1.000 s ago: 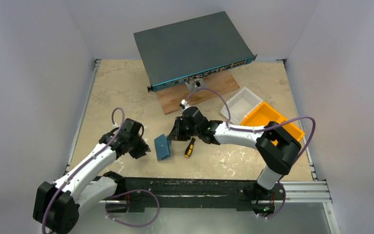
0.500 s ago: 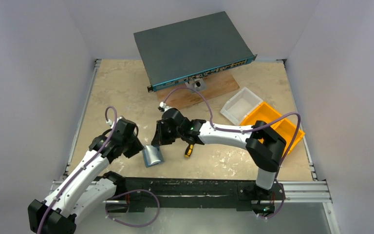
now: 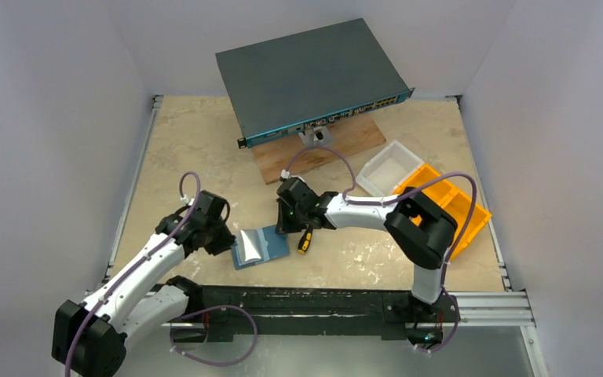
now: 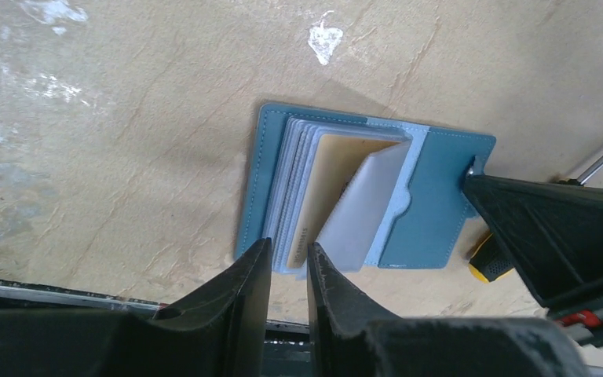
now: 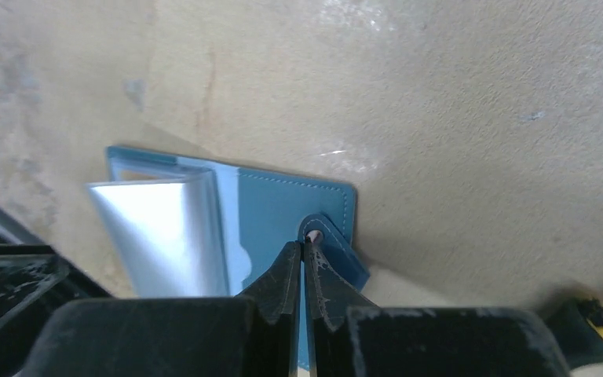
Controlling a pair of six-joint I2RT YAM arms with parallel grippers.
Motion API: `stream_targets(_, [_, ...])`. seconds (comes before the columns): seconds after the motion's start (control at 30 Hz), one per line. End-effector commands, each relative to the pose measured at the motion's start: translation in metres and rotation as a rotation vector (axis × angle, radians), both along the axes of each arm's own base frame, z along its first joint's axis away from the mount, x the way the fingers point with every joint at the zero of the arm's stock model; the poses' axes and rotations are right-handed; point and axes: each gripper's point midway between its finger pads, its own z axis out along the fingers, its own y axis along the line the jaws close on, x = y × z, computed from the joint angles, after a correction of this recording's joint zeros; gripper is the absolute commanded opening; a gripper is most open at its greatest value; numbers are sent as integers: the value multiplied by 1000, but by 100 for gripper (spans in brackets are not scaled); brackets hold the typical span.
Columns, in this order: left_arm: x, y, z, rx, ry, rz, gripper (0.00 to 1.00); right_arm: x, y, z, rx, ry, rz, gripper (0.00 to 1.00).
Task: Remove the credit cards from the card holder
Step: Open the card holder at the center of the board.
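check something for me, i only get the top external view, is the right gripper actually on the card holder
Observer: Yes. In the right wrist view the right gripper is shut, its tips on the snap tab of the card holder.
Operator: and the left one
Observer: Left wrist view: the left gripper shows a narrow gap, the near edge of the card stack between its jaws; clamped or not, I cannot tell.
Operator: any card out yet
Observer: No. A beige card sits in the stack behind a raised clear sleeve.

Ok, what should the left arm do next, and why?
Probably ease the left jaws forward and close on the cards: the card holder lies open, right jaws pin its flap, and the left jaws sit parted at the cards' edge.
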Motion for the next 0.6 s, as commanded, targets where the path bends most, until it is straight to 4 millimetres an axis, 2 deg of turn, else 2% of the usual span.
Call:
stream_targets(0.0, [11,-10,-6,-36,-5,-9,21,2,-3,-24,-69,-23,32,0])
stream_targets(0.13, [13,-11,-15,-34,12,2,17,5,-6,-35,-99,-30,29,0])
stream_targets(0.27, [17,-19,-20,-57,15,-19,12,6,-8,-37,-116,-39,36,0])
stream_targets(0.5, [24,-28,-23,-78,15,-46,10,12,-8,-29,-132,-75,39,0])
stream_targets(0.57, [26,-38,-20,-114,14,-68,10,13,-7,-25,-124,-77,41,0])
